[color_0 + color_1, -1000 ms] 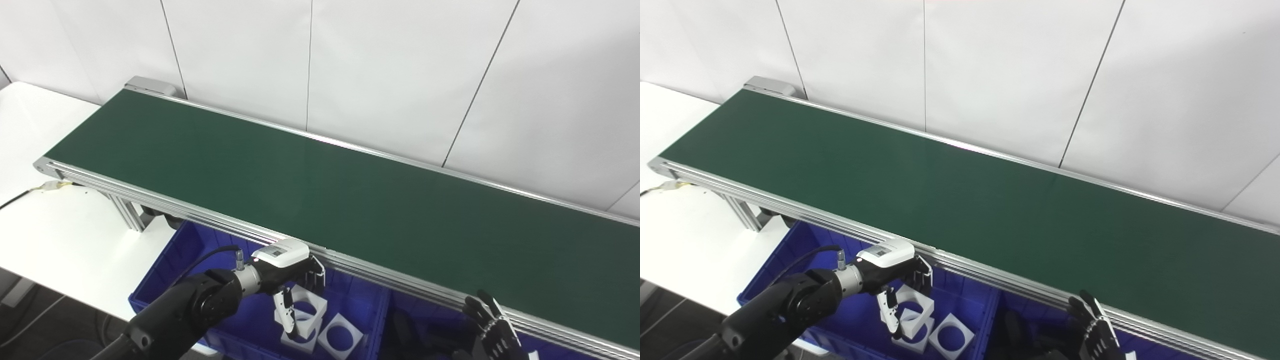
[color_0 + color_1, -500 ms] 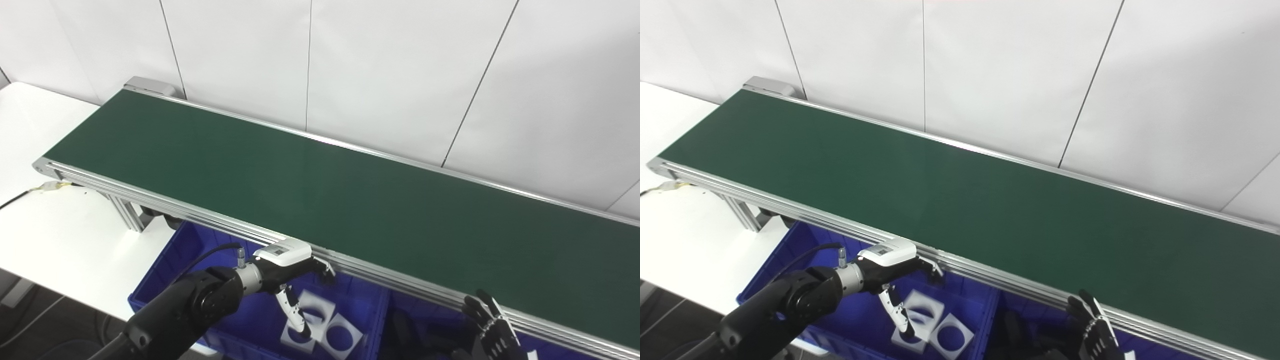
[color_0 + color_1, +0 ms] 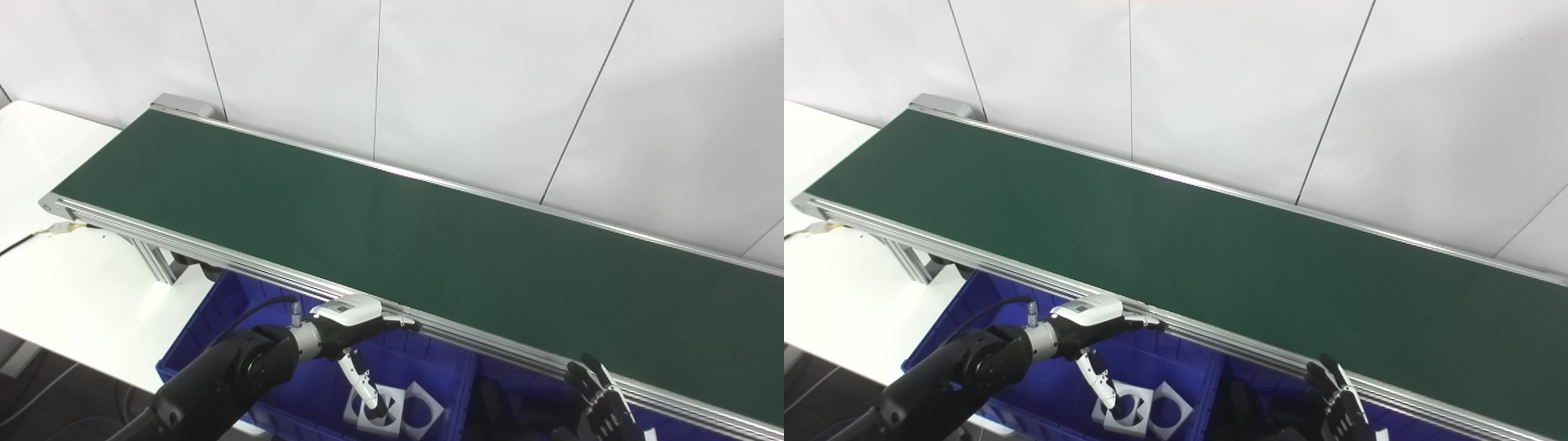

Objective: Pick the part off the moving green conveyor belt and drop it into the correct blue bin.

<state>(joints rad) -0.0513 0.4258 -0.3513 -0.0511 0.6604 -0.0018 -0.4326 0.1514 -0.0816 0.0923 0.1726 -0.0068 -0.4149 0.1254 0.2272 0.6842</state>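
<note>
Conveyor belt [image 3: 392, 245], dark green and framed by silver aluminium rails, runs diagonally from the upper left to the lower right along a white panelled wall [image 3: 490, 79], its surface bare of parts. Below its near rail sits a blue bin [image 3: 202, 343], resting partly beside a white table [image 3: 73, 288]. In the bin lie three white square parts [image 3: 1142, 407], each with a round hole through the middle, touching one another at an angle. The robot's left hand [image 3: 361, 324], black with a white casing on its back, hangs over that bin just under the rail, released and holding nothing: its fingers [image 3: 1145, 321] stretch out flat toward the right, close beneath the aluminium edge, while the thumb points down toward the parts, its tip just above one of them. A black cable loops from the wrist. At the lower right the right hand [image 3: 1341, 407] rises into view beside the rail, its dark fingers spread apart and empty, above a second blue bin [image 3: 674, 425] with dark contents too dim to make out.
</note>
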